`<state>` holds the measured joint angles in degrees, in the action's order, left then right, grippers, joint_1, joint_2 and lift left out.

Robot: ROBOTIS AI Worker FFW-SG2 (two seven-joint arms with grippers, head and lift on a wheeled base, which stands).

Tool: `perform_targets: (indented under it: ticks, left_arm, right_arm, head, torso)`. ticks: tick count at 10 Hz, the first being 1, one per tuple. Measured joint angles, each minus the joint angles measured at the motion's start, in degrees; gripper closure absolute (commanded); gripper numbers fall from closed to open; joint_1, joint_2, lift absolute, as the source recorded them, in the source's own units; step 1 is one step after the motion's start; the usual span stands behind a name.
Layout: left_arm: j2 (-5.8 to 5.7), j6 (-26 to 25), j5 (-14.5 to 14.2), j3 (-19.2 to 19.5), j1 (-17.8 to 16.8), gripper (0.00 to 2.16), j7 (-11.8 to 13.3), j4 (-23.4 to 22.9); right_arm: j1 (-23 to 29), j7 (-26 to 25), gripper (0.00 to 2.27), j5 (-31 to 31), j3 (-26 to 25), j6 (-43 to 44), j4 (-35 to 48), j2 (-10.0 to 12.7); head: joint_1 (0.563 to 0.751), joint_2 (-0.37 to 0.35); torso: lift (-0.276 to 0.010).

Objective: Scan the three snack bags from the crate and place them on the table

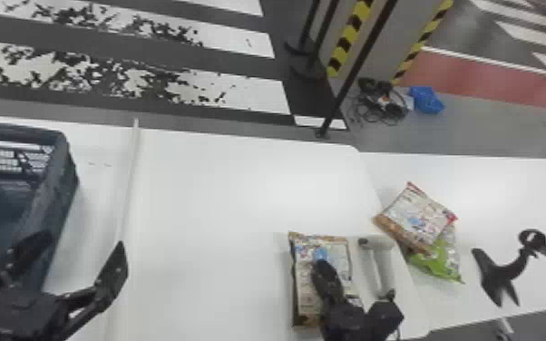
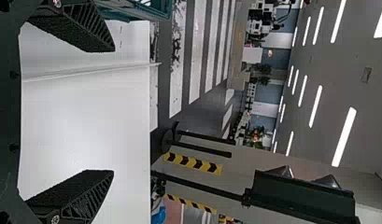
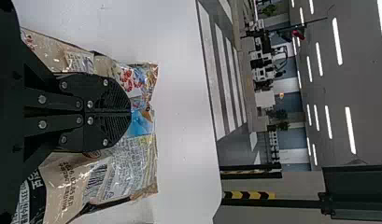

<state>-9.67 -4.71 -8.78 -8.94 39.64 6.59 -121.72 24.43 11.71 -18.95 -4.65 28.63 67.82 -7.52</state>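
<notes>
Off the crate's point(image 1: 59, 181) right side, my left gripper point(image 1: 77, 255) stands with its fingers spread. The same left gripper point(image 2: 114, 111) is open in the left wrist view, nothing between its fingers. My right gripper point(image 1: 325, 268) is over a snack bag point(image 1: 306, 294) lying on the table. In the right wrist view this right gripper point(image 3: 130, 112) has its fingers together in front of the bag point(image 3: 128, 163), partly hiding it. Beside that bag lies a white handheld scanner point(image 1: 382, 267). Farther right, one snack bag point(image 1: 417, 215) rests partly on a green one point(image 1: 440, 260).
A black scanner stand point(image 1: 503, 272) is at the right on the second white table point(image 1: 489, 190). A raised seam point(image 1: 129, 190) runs across the main table point(image 1: 222, 195) near the crate. Behind the tables are posts and a striped column point(image 1: 347, 41).
</notes>
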Motion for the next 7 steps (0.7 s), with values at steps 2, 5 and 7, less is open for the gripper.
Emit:
perform_targets:
  ticks: [2,5,7]
  left_arm:
    - [0.00,0.03,-0.01,0.06,-0.07,0.06,0.00,0.01]
    - [0.00,0.39,-0.01,0.04,-0.30,0.06,-0.10,0.17]
    - [0.00,1.88,0.01,0.04,-0.49,0.06,-0.50,1.10]
  right_arm:
    - [2.60,0.74,2.05,-0.91,0.16,4.74,3.14,-0.04]
    - [12.06,0.68,0.15,-1.58,-0.76,8.65,19.03,0.05]
    - [14.09,0.69,0.10,-1.02,-3.32,10.96,21.68,0.05]
  head:
    - [0.695,-0.320]
    - [0.695,-0.315]
    - [0.695,-0.338]
  torso:
    - [-0.037]
    - [-0.037]
    - [-0.037]
